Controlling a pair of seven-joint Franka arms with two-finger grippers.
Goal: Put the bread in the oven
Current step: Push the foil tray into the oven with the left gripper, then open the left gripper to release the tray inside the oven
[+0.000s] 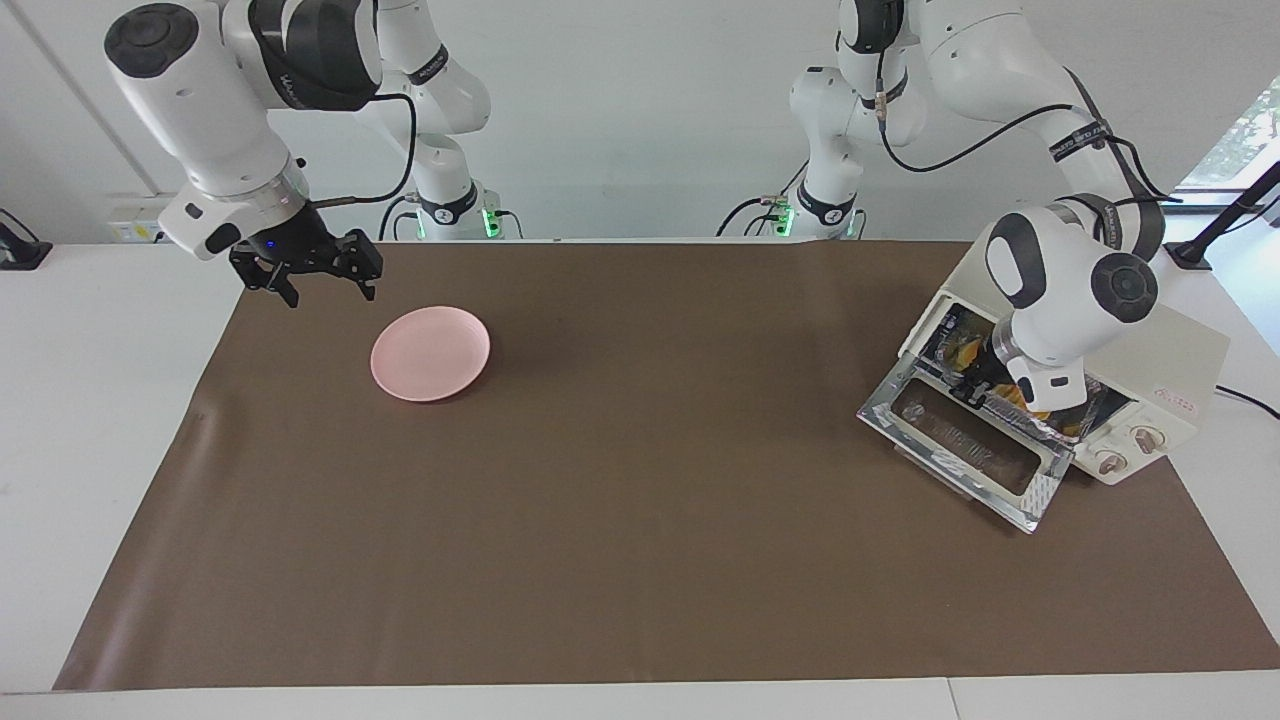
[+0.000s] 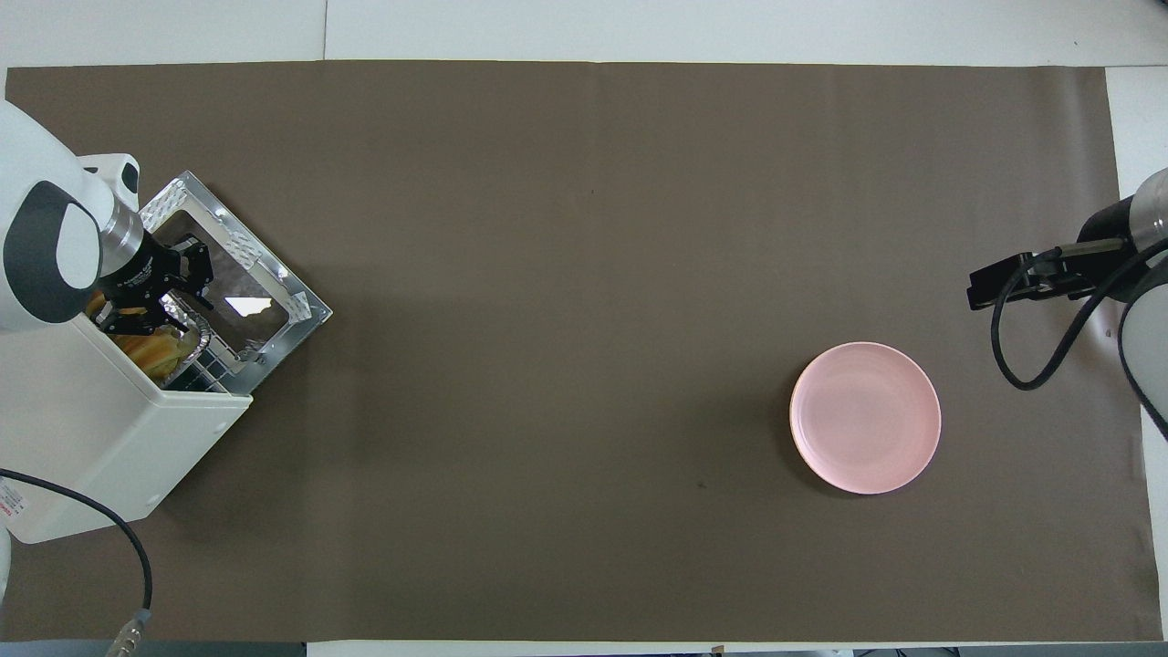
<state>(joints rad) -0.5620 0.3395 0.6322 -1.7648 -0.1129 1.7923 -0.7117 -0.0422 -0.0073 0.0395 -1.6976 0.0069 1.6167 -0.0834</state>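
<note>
Right gripper [image 1: 318,281] waits above cloth beside round pink plate [image 1: 430,353], fingers spread, empty. Cream boxy oven [image 1: 1175,365], glass door [image 1: 965,455] dropped flat, at left arm's end. Left gripper [image 2: 160,297] at oven mouth; fingers partly open. Bread [image 2: 151,348], ridged yellow-orange loaf, lies inside on crinkled foil tray [image 2: 196,339]. Likely light, soft; grip gently across middle.

Left arm: bent low, wrist angled downward, left gripper [image 2: 173,297] partly open. Right arm: waiting raised, wrist pointing down, right gripper [image 1: 318,281] with fingers [image 1: 291,294] spread apart
</note>
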